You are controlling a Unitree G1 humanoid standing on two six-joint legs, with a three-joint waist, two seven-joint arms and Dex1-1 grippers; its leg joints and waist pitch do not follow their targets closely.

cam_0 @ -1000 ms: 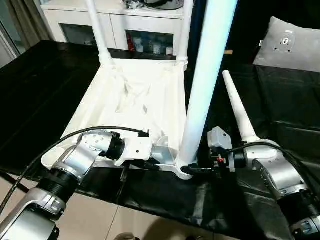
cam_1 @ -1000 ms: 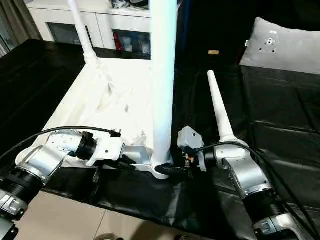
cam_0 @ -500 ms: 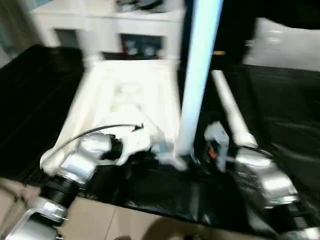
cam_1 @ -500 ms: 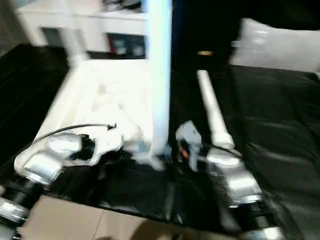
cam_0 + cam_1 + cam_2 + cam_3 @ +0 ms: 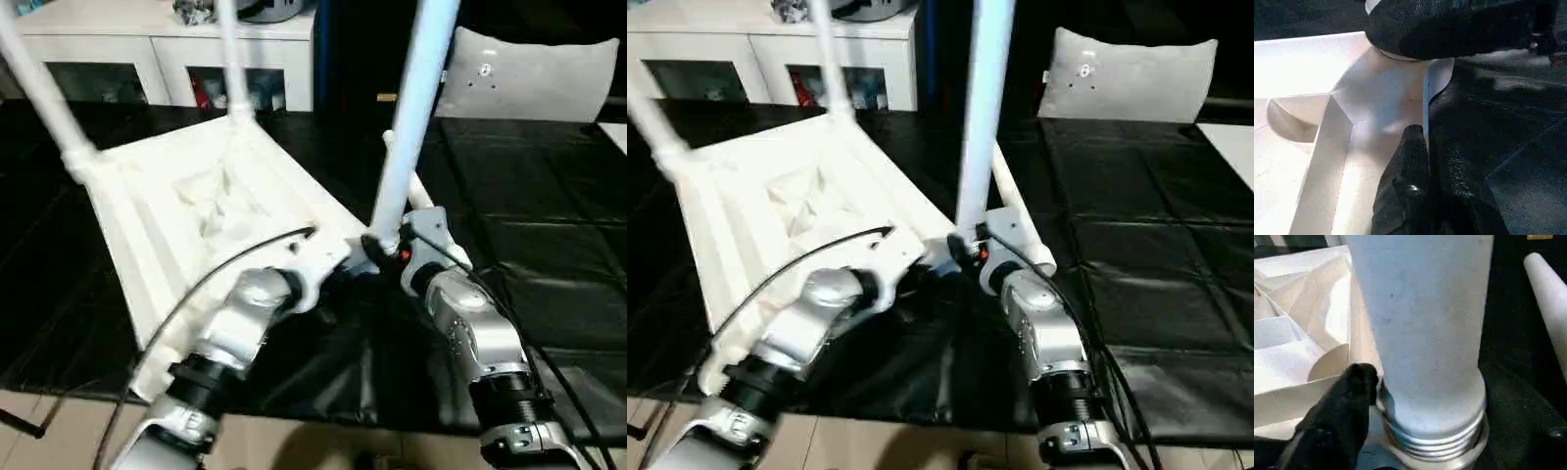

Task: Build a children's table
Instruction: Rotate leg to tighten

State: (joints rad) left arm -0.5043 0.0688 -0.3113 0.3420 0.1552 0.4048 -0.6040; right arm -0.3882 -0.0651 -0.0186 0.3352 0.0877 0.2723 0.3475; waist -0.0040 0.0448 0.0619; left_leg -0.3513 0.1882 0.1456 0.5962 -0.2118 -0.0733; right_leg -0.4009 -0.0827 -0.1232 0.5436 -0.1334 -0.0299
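The tabletop (image 5: 186, 211) lies underside up on the black cover (image 5: 549, 245), three legs standing in its corner sockets. The near leg (image 5: 407, 127) rises from the corner by both grippers; a loose leg (image 5: 1019, 220) lies just beside it. The left gripper (image 5: 1422, 147), pressed together, pinches the top's rim. The right gripper (image 5: 1420, 396) stands spread around the near leg's threaded base.

Black cover (image 5: 549, 255) over work surface, creased, w/ seam lines. White cabinet (image 5: 147, 29) behind far edge; glass-front compartments, red items inside, dark clutter on top. Grey cushion (image 5: 529, 83) at far right, on cover. Tiled floor (image 5: 323, 446) along near edge.
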